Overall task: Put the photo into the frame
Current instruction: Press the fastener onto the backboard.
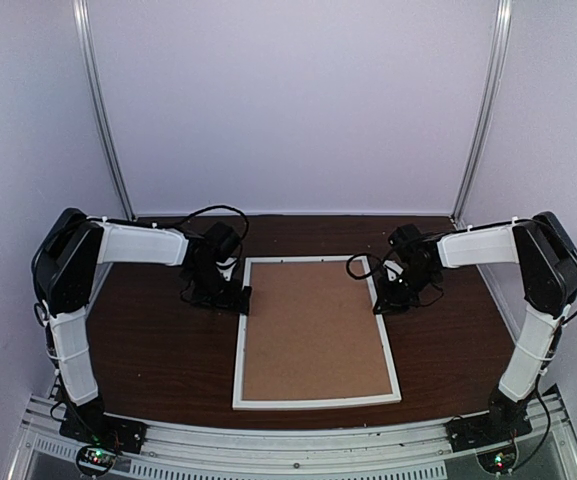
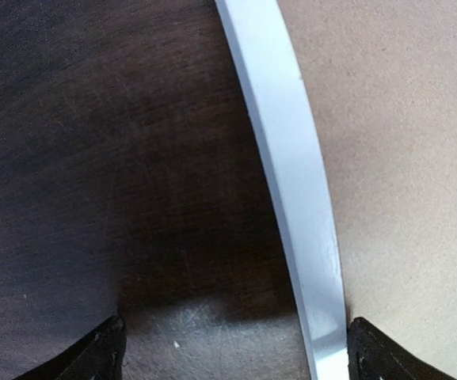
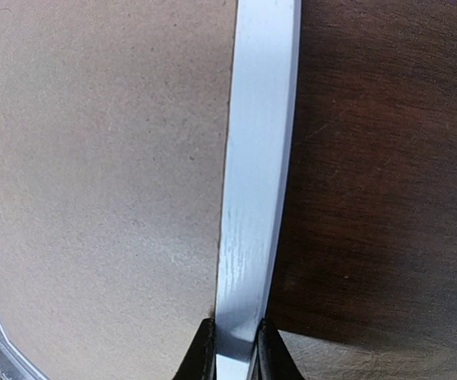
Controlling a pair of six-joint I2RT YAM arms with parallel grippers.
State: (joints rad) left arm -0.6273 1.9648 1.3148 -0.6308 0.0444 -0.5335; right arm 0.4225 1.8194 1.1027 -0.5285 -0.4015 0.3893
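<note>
The frame [image 1: 240, 350] lies flat on the dark surface [image 1: 158, 350] between the two claws, its brown board [image 1: 313, 330] facing up. The right claw [image 3: 234, 352] is clenched on the frame's white right rail [image 3: 256, 174], one finger on the board side and one on the outer side. The left claw [image 2: 236, 360] is spread wide and released, straddling the left rail [image 2: 291, 182], which runs just inside its board-side finger.
</note>
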